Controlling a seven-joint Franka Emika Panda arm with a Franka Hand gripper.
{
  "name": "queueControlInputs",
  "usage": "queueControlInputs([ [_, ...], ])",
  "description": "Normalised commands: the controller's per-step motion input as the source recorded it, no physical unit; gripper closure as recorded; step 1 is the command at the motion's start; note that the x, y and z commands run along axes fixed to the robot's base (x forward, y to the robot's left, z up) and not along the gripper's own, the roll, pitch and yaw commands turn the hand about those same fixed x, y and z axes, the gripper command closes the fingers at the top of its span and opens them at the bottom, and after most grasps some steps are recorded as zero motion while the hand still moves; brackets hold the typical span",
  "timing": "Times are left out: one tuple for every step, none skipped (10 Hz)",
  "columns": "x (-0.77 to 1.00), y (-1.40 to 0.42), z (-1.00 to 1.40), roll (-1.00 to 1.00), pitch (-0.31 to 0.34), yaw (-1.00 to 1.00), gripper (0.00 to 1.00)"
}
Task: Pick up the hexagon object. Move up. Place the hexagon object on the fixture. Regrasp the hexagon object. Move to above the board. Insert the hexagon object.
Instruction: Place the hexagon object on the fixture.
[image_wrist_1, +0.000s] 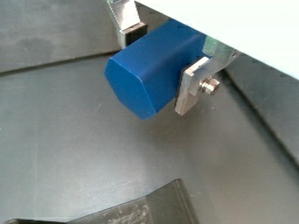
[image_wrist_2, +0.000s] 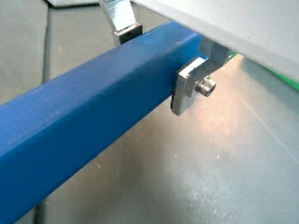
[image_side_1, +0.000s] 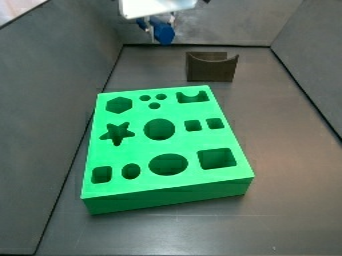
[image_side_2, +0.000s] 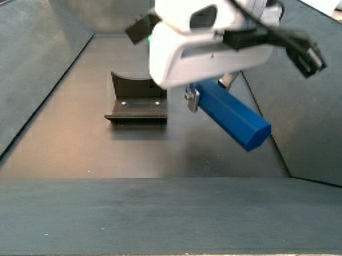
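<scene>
Your gripper (image_side_2: 201, 95) hung high, clamped on the hexagon object (image_side_2: 233, 116), clear of the floor | board (image_side_1: 167, 150) lay left-centre, free floor around it | fixture (image_side_1: 210, 66) stood apart by back wall | no legible writing.

Even, diffuse light, soft shadows; all views look slightly blurred, perhaps worst near the gripper (image_side_2: 201, 95).

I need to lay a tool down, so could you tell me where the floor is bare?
Bare floor lies between the board and the fixture, and along the board's sides. Crowded behind: the gripper holds the blue peg there.
</scene>
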Motion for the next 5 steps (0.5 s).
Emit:
queueControlInputs([
  [-0.01,-0.01,1.00,-0.03,0.002,0.01,1.00],
  [-0.02,-0.01,1.00,-0.04,0.001,0.02,1.00],
  [-0.02,-0.01,1.00,-0.05,0.000,0.02,1.00],
  [-0.02,-0.01,1.00,-0.07,0.002,0.02,1.00],
  [-0.03,-0.02,1.00,-0.08,0.002,0.02,1.00],
])
